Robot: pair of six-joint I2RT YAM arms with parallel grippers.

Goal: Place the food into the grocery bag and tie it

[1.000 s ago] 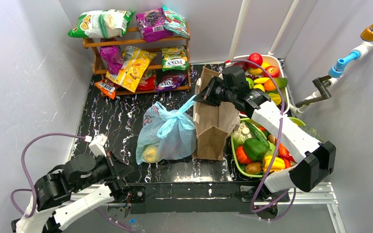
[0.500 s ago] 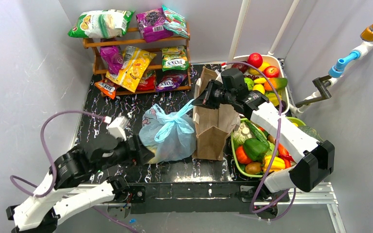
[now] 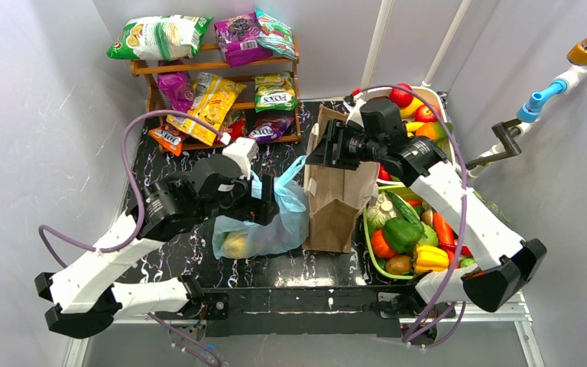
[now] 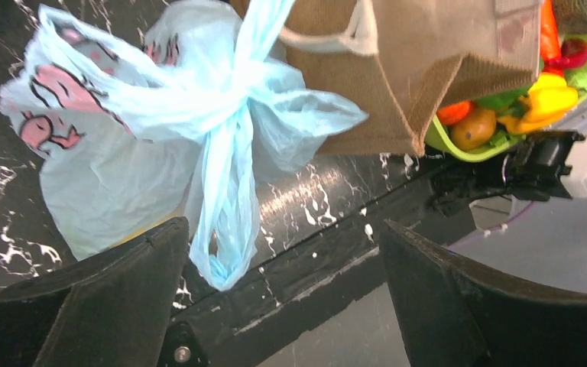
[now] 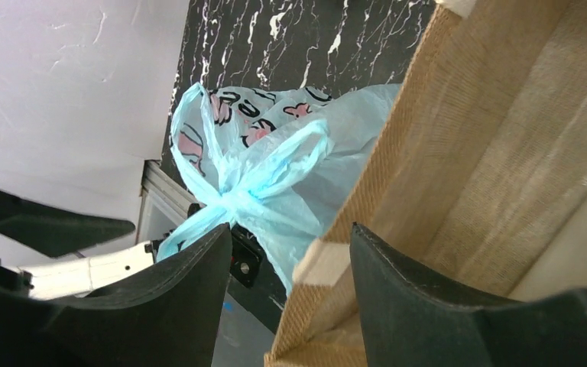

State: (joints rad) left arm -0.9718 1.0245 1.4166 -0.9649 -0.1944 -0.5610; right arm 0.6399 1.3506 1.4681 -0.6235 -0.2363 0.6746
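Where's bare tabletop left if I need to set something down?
Bare: the near strip of table before the grocery bag and paper bag, and the patch in front of the snack rack. Right side crowded: vegetable tray, fruit basin.

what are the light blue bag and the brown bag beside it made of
The grocery bag: thin translucent plastic film, glossy and crinkled, its handles knotted. The brown bag: probably kraft paper, matte; creases show and the walls stand stiff.
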